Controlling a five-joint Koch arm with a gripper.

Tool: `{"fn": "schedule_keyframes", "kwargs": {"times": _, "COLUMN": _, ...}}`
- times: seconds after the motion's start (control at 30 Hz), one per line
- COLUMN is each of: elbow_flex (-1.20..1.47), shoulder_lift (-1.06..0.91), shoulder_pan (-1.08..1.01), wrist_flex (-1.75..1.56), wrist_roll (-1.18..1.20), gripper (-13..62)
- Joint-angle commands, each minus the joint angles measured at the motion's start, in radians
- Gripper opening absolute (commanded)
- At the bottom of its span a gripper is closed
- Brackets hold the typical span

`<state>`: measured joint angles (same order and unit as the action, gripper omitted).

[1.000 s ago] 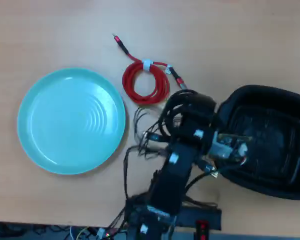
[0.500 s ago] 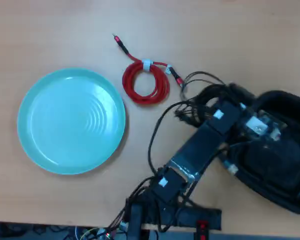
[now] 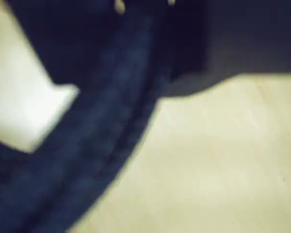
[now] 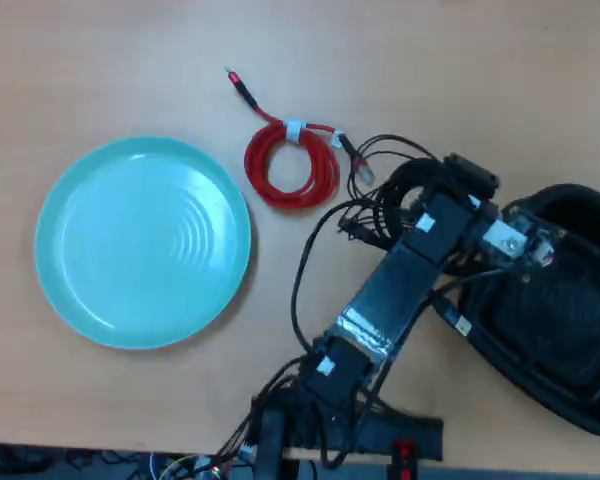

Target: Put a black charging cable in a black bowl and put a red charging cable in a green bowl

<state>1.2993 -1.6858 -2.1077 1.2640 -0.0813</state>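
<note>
Landmark: black bowl [image 4: 570, 350], sitting at the right edge of the bench [image 4: 460, 80] in the overhead view. Arm is reaching over its left rim, gripper [image 4: 530, 245] hanging at the bowl's upper-left corner. Jaws: cannot tell whether they're wide, narrow or holding anything; the arm's body is hiding them from above, and the wrist view is only giving a blurred dark rim [image 3: 87, 145] against pale bench.

Black charging cable: not seeing it clearly anywhere. Bowl interior is dark on dark, so it may be lying inside or may be at the jaws. Not calling it.

Red charging cable [image 4: 291, 165]: lying on the bench well left of the black bowl and a little above it, untouched. Small round coil, white tie at its top, one plug end trailing up-left, the other pointing back toward the bowl. Green bowl [image 4: 142, 242] is sitting further left again, empty.

Handling guess for the red one: light, soft, probably a bit slippery in the jacket. The tie is keeping the coil together, so it should be lifting as one bundle. Best bite looks like across the bundled strands near the tie. Grabbing a plug end is risking a dangling, swinging coil.
</note>
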Motion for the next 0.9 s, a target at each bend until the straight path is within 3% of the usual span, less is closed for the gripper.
{"fn": "schedule_keyframes", "kwargs": {"times": 0.0, "elbow_flex": -0.373, "shoulder_lift": -0.132, "shoulder_pan": 0.049, "wrist_flex": -0.006, "wrist_roll": 0.023, "gripper": -6.3}}
{"fn": "schedule_keyframes", "kwargs": {"times": 0.27, "elbow_flex": -0.522, "shoulder_lift": -0.181, "shoulder_pan": 0.072, "wrist_flex": -0.003, "wrist_roll": -0.002, "gripper": -6.3}}
{"fn": "schedule_keyframes", "kwargs": {"times": 0.87, "elbow_flex": -0.500, "shoulder_lift": -0.104, "shoulder_pan": -0.124, "wrist_flex": -0.101, "wrist_roll": -0.066, "gripper": -6.1}}
